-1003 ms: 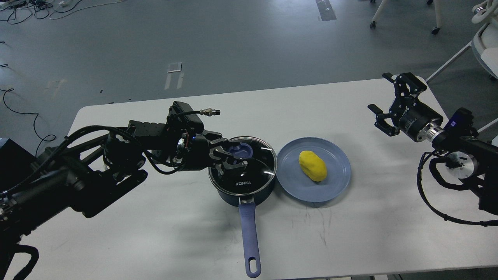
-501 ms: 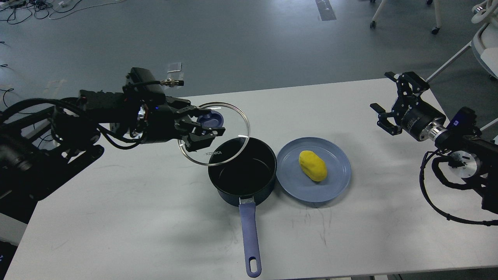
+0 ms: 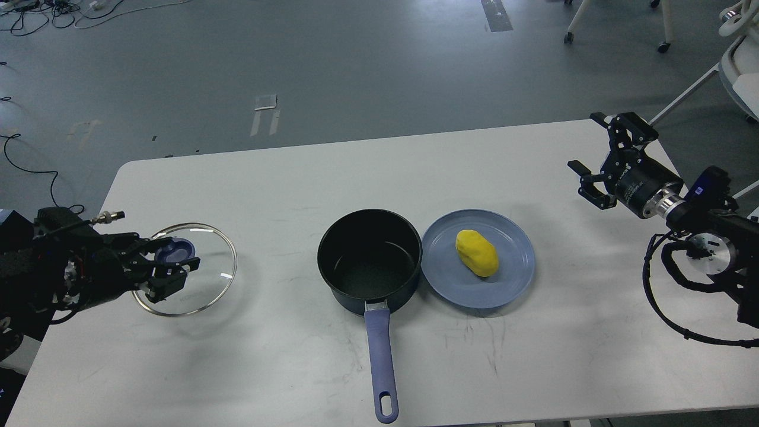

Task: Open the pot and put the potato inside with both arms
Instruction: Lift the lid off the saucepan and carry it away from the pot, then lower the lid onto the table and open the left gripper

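The dark blue pot (image 3: 369, 264) stands uncovered at the table's middle, its blue handle pointing toward me. The yellow potato (image 3: 476, 252) lies on a blue plate (image 3: 510, 276) just right of the pot. My left gripper (image 3: 169, 264) is shut on the blue knob of the glass lid (image 3: 204, 284) and holds it low over the table's left side, far from the pot. My right gripper (image 3: 605, 157) is open and empty above the table's right edge, well right of the plate.
The white table (image 3: 284, 362) carries only the pot and the plate. Its left edge runs close under my left arm. White chairs (image 3: 738, 71) stand beyond the far right corner. Cables lie on the grey floor at the far left.
My left gripper lifted the lid off the pot and carried it left and down to the table's left side. The pot now stands uncovered. My right gripper shifted slightly right.
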`<action>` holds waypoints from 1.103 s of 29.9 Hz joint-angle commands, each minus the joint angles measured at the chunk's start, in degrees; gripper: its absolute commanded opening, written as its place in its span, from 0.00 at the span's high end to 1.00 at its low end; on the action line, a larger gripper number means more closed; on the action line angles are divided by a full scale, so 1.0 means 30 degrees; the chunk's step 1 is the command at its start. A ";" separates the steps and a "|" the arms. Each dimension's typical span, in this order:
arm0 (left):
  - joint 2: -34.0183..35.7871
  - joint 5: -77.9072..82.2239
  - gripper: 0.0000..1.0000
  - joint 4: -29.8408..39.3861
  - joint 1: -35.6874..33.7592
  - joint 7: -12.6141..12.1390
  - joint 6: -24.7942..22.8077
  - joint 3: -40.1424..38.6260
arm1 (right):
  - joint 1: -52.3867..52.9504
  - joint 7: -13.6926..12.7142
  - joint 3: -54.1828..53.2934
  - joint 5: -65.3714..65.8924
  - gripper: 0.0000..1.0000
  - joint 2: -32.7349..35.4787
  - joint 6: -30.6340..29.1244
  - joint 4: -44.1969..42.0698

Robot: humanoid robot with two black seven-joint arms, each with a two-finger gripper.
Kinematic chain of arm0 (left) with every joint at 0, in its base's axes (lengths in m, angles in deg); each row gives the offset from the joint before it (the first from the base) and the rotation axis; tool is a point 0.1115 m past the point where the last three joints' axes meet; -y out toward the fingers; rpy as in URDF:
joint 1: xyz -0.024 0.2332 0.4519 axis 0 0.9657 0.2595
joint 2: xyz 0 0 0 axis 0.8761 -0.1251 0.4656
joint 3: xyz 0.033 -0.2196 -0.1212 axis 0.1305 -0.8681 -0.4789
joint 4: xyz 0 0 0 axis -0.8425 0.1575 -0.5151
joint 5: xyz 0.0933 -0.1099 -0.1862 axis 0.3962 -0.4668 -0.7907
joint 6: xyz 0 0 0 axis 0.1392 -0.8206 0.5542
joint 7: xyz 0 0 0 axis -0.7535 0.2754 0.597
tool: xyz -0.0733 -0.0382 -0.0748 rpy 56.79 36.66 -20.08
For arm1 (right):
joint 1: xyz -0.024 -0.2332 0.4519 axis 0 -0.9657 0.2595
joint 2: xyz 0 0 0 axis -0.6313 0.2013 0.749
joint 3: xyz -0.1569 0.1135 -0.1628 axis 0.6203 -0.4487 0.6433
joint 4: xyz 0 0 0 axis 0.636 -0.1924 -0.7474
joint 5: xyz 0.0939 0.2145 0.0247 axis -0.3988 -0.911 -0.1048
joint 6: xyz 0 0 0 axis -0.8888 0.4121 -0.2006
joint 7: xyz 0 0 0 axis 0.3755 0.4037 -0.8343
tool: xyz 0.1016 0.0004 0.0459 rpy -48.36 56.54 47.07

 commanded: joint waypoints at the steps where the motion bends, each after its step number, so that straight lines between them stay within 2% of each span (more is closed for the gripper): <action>1: -0.0314 -0.0530 0.46 -0.0639 0.0559 -0.0001 0.0170 -0.0064 | 0.0000 0.0004 0.0008 0.0000 0.00 -0.0004 0.0000 -0.0002; 9: -0.2392 -0.0735 0.46 -0.3014 0.0588 -0.0001 0.0375 0.0024 | -0.0029 0.0004 0.0008 0.0000 0.00 -0.0004 0.0000 -0.0002; 23: -0.3362 -0.0794 0.42 -0.3866 0.1204 -0.0001 0.0404 0.0024 | -0.0205 0.0004 0.0008 0.0000 0.00 -0.0004 0.0000 -0.0002; 28: -0.3655 -0.0794 0.35 -0.4188 0.1233 -0.0001 0.0404 0.0024 | -0.0205 0.0004 0.0008 0.0000 0.00 -0.0004 0.0000 -0.0002; 33: -0.3889 -0.1407 0.12 -0.4159 0.1175 -0.0001 0.0375 0.0024 | -0.0205 0.0004 0.0008 0.0000 0.00 0.0055 0.0000 -0.0002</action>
